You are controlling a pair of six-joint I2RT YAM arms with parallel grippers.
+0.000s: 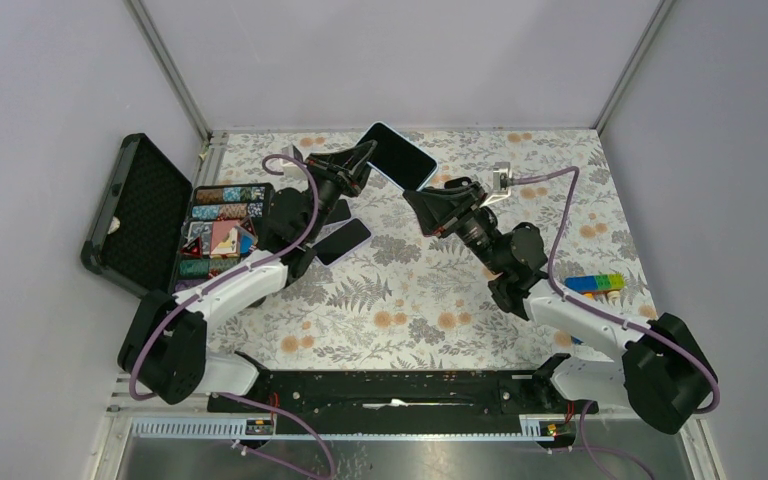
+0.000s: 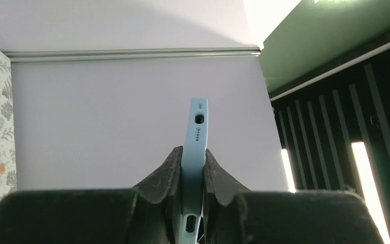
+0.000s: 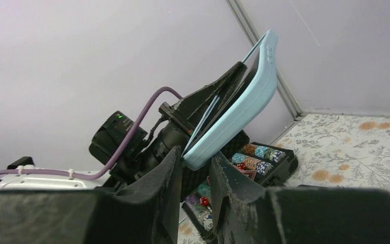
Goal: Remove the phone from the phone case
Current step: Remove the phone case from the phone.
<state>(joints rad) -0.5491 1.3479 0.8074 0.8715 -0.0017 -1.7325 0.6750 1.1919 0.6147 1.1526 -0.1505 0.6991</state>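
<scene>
Clamping the light-blue phone case [image 2: 198,122] edge-on between its closed fingers, the left gripper [image 2: 194,155] holds it raised above the far side of the floral table [image 1: 410,290], with the dark phone [image 1: 400,155] seated inside. The right gripper [image 3: 195,165] has its fingers narrowly apart around the case's lower corner; whether they press on it cannot be told. At the table's left, an open black box [image 1: 140,215] holds rows of poker chips [image 1: 230,195], coloured tiles [image 1: 225,238] and red dice [image 3: 203,201].
</scene>
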